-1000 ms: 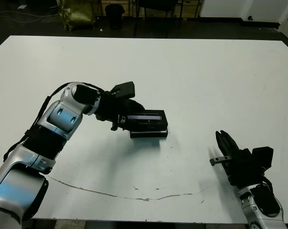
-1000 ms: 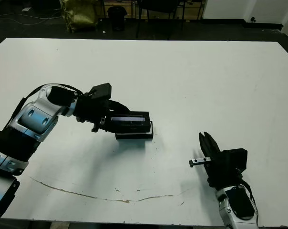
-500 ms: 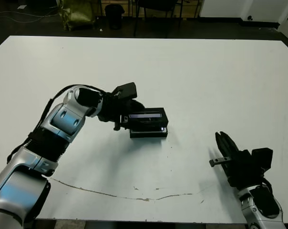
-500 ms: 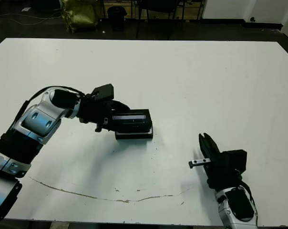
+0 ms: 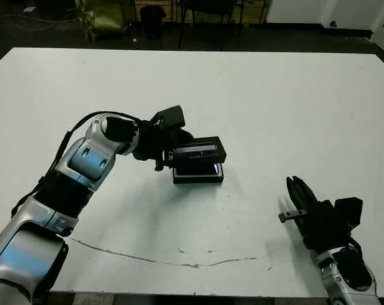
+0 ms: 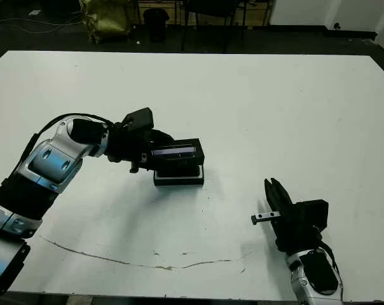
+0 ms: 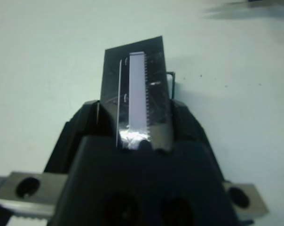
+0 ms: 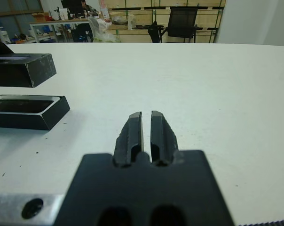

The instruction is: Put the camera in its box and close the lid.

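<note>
The box (image 5: 197, 179), a shallow black tray, lies near the table's middle. Inside it lies the camera (image 5: 199, 169), its glossy bluish face showing. Just above and slightly beyond hangs the lid (image 5: 199, 150), a flat black cover with a pale window strip, held level. My left gripper (image 5: 173, 153) is shut on the lid's left end; the left wrist view shows the lid (image 7: 138, 94) clamped between the fingers. My right gripper (image 5: 298, 190) rests near the front right, shut and holding nothing. The right wrist view shows the box (image 8: 27, 117) with the lid (image 8: 20, 70) above it, well off from that gripper.
A long thin crack or scratch (image 5: 179, 262) runs across the table near its front edge. Chairs and a yellow-green bag (image 5: 103, 16) stand on the dark floor beyond the far edge.
The left gripper has moved the lid slightly back above the box. The camera's bluish face now shows in the box. The right arm has stayed put.
</note>
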Controlling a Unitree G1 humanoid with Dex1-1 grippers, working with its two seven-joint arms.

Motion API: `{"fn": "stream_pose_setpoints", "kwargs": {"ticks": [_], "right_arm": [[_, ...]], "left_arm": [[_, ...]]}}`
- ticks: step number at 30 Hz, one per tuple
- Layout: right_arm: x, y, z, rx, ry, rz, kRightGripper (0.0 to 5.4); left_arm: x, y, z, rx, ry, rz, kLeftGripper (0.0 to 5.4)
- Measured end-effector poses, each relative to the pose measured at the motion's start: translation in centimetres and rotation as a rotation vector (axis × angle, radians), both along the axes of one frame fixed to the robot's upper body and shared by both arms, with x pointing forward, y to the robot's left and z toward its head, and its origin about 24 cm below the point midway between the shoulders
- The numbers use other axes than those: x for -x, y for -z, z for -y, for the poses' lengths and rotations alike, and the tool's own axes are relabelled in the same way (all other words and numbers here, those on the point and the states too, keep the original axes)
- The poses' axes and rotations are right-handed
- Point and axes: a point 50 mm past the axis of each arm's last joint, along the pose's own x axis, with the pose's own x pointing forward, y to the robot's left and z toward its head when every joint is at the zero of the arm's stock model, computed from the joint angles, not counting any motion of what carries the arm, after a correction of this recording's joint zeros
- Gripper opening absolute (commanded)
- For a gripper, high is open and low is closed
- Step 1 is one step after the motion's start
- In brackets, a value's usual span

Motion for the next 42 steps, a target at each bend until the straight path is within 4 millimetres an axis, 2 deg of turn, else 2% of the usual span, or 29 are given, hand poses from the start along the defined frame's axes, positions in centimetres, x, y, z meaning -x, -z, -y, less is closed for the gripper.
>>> {"fn": "stream_pose_setpoints", "kwargs": {"ticks": [23,42], "right_arm": [[0.1,0.1,-0.1,-0.011,-0.001,0.003,0.00],[0.0,0.0,-0.1,-0.009,0.000,0.005,0.00]], "left_arm": [[-0.3,2.1,0.5,-0.002,0.025,-0.025,2.37],[-0.8,2.3,0.7,-0.016,0.045,-0.017,2.37]]}}
